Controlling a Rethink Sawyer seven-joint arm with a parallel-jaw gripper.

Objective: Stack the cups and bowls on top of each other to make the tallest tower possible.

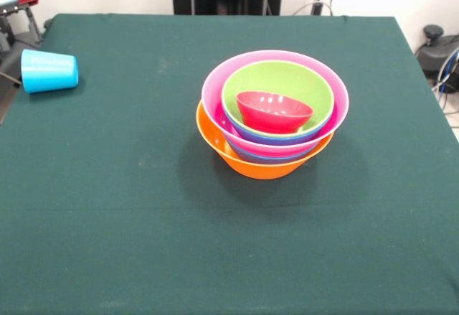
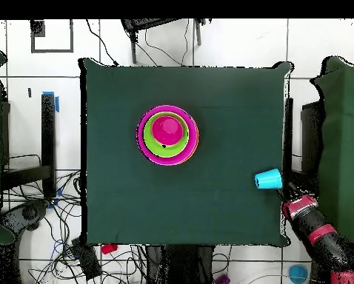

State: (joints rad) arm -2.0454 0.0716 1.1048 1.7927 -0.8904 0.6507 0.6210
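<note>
You had the bowls nested in one pile near the middle of the green table [image 1: 107,207]: the orange bowl [image 1: 247,163] at the bottom, the pink bowl [image 1: 215,89] in it, a purple-blue bowl [image 1: 276,141] showing only as a rim, then the lime green bowl [image 1: 287,78], with the small red bowl [image 1: 274,110] tilted inside. Your light-blue cup [image 1: 49,70] lay on its side at the table's edge, well apart from the pile. The red and black arm [image 2: 318,231] sat off the table just beside the cup; whether the gripper's jaws were apart or together, you could not tell.
</note>
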